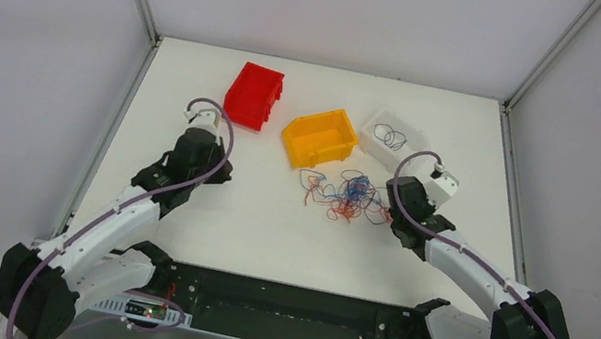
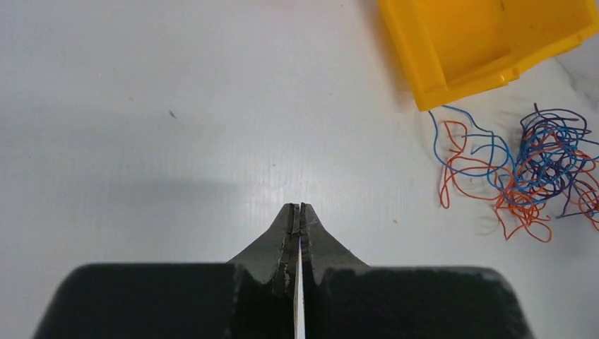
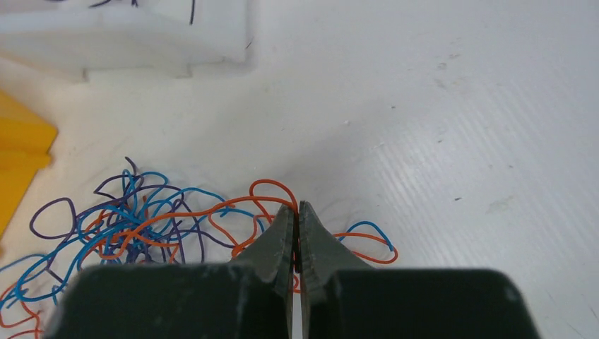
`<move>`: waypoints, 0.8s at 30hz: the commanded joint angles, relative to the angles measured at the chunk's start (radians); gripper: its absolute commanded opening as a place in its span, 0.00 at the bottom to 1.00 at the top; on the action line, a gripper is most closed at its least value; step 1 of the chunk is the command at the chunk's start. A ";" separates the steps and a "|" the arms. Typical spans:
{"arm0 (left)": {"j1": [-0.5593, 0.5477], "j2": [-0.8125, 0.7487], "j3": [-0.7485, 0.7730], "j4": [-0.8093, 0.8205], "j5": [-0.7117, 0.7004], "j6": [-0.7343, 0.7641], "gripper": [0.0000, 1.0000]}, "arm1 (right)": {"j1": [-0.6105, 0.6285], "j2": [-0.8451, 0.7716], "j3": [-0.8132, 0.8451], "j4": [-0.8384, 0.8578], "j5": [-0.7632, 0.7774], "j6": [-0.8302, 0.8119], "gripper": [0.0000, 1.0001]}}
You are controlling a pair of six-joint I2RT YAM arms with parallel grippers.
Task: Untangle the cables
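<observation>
Beside the yellow bin (image 1: 318,156), cables (image 1: 348,194) lie knotted; blue, orange, purple loops.

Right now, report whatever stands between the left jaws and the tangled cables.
Nothing visible does. The left jaws are shut over bare table, and only open white surface lies between them and the cables to their right in the left wrist view. The yellow bin sits farther out, off that line.

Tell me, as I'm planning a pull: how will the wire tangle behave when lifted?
Probably floppy: the wires lie in loose, curling loops. Likely very light, being hair-thin. One lifted strand would probably drag others, since the colours interlace.
</observation>
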 commanded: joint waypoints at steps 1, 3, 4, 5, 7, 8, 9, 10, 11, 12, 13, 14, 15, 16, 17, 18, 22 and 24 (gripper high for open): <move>0.034 -0.128 -0.039 -0.100 0.004 -0.025 0.00 | -0.030 -0.095 -0.050 0.023 0.024 0.044 0.00; 0.032 -0.120 -0.031 -0.062 0.147 -0.031 0.06 | -0.029 -0.115 -0.081 0.107 -0.112 -0.020 0.00; 0.031 -0.097 -0.029 -0.029 0.215 -0.047 0.18 | -0.031 -0.118 -0.089 0.136 -0.167 -0.043 0.00; 0.027 -0.065 -0.028 0.007 0.274 -0.067 0.29 | -0.030 -0.119 -0.095 0.160 -0.217 -0.062 0.01; -0.018 -0.002 -0.021 0.066 0.313 -0.101 0.42 | -0.031 -0.112 -0.094 0.175 -0.266 -0.076 0.03; -0.057 0.027 -0.013 0.088 0.296 -0.109 0.46 | -0.031 -0.106 -0.091 0.176 -0.281 -0.080 0.03; -0.110 0.051 -0.003 0.106 0.260 -0.111 0.51 | -0.030 -0.099 -0.087 0.176 -0.290 -0.083 0.03; -0.166 0.086 0.013 0.117 0.205 -0.109 0.59 | -0.031 -0.091 -0.083 0.176 -0.295 -0.082 0.03; -0.222 0.116 0.031 0.129 0.157 -0.112 0.64 | -0.030 -0.086 -0.081 0.176 -0.298 -0.082 0.03; -0.266 0.153 0.049 0.148 0.135 -0.117 0.67 | -0.031 -0.083 -0.079 0.176 -0.301 -0.082 0.03; -0.296 0.198 0.068 0.167 0.126 -0.132 0.70 | -0.030 -0.081 -0.079 0.176 -0.303 -0.082 0.03; -0.325 0.246 0.086 0.197 0.122 -0.150 0.73 | -0.031 -0.081 -0.079 0.176 -0.302 -0.082 0.03; -0.353 0.294 0.104 0.224 0.123 -0.165 0.75 | -0.030 -0.082 -0.079 0.176 -0.301 -0.082 0.03; -0.382 0.342 0.124 0.247 0.109 -0.174 0.76 | -0.030 -0.088 -0.081 0.176 -0.297 -0.084 0.03; -0.413 0.389 0.151 0.266 0.080 -0.182 0.77 | -0.030 -0.091 -0.083 0.176 -0.291 -0.086 0.03; -0.439 0.440 0.182 0.273 0.057 -0.189 0.77 | -0.031 -0.094 -0.085 0.176 -0.285 -0.087 0.03; -0.522 0.616 0.319 0.292 -0.021 -0.199 0.75 | -0.031 -0.110 -0.092 0.173 -0.276 -0.088 0.03; -0.542 0.686 0.374 0.308 -0.049 -0.199 0.73 | -0.030 -0.114 -0.094 0.175 -0.279 -0.086 0.03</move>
